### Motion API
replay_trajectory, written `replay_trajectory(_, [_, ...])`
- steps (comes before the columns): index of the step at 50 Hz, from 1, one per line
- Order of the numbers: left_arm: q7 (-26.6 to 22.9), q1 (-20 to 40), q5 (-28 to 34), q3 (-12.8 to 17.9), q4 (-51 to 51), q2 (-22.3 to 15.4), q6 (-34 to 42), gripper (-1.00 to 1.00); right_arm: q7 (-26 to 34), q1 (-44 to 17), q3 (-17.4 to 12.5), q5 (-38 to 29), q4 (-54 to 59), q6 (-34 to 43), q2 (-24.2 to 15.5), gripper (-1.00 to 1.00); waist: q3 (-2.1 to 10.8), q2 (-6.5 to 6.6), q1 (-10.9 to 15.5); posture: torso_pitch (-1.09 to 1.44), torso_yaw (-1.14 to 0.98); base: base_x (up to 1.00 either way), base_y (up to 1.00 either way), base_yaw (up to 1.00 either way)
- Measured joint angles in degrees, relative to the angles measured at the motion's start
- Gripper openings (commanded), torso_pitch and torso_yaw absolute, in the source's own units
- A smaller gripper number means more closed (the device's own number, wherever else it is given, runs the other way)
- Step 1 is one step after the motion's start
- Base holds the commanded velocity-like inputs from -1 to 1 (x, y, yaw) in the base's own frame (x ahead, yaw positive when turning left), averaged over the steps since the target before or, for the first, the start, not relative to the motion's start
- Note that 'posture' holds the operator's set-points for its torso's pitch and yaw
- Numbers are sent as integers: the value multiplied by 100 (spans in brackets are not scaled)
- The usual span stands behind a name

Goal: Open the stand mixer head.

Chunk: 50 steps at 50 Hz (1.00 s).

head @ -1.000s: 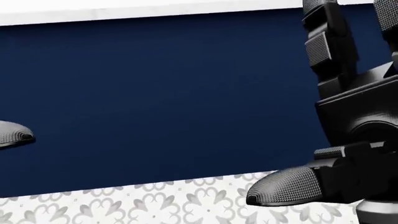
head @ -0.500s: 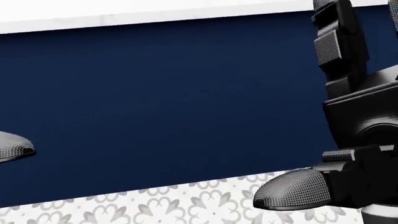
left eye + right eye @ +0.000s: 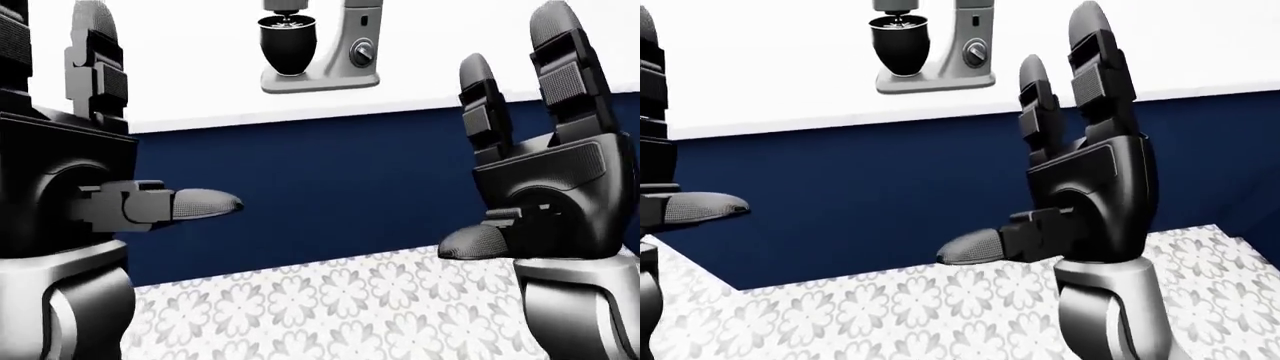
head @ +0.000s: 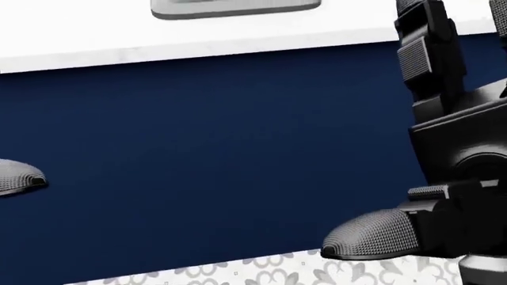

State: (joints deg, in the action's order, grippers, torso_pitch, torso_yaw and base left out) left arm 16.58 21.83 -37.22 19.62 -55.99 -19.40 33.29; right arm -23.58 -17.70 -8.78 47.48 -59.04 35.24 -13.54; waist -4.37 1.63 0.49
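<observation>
The stand mixer (image 3: 345, 46) is grey with a dark bowl (image 3: 286, 46) under its lowered head. It stands on the white counter top (image 3: 520, 52) at the top of the eye views. In the head view only the mixer base (image 4: 235, 7) shows at the top edge. My left hand (image 3: 150, 127) is raised at the left, open, fingers up and thumb (image 3: 205, 202) pointing right. At the right my right hand (image 3: 1025, 142) is also raised and open, with nothing in it. Both hands are well below and short of the mixer.
The counter's navy blue face (image 3: 330, 187) fills the middle of the views. Below it lies a grey patterned tile floor (image 3: 330, 307). In the right-eye view the navy face ends at a corner (image 3: 735, 285) at the lower left.
The head view has shifted: the counter edge sits lower in the picture, the mixer base has come in at the top, and less floor shows. The hands hold their pose.
</observation>
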Motion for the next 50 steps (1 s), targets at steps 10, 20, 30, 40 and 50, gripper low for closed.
replay_trajectory(10, [-70,49,-15,-107,-83,37,-80,100,11,-9,-130,-37,-21,-117,-18,100,52,-328,14,0,0,25,0,0])
replay_trajectory(20, [-78,0,12,-68,-78,15,-70,100,-3,15,-103,-8,-52,-135,13,100,-21,-27,-101,0,0,31,0,0])
replay_trajectory(30, [-47,111,40,-17,-92,-21,-84,100,10,-62,-118,55,-61,-108,-8,100,76,-104,9,0,0,17,0,0])
replay_trajectory(40, [-77,17,6,-74,-8,37,-13,100,-61,-19,-159,102,54,-79,7,100,119,-101,-66,0,0,22,0,0])
replay_trajectory(50, [-52,-22,-40,-67,12,4,21,100,-115,53,-74,168,77,-189,-134,100,-36,-93,-74,0,0,19,0,0])
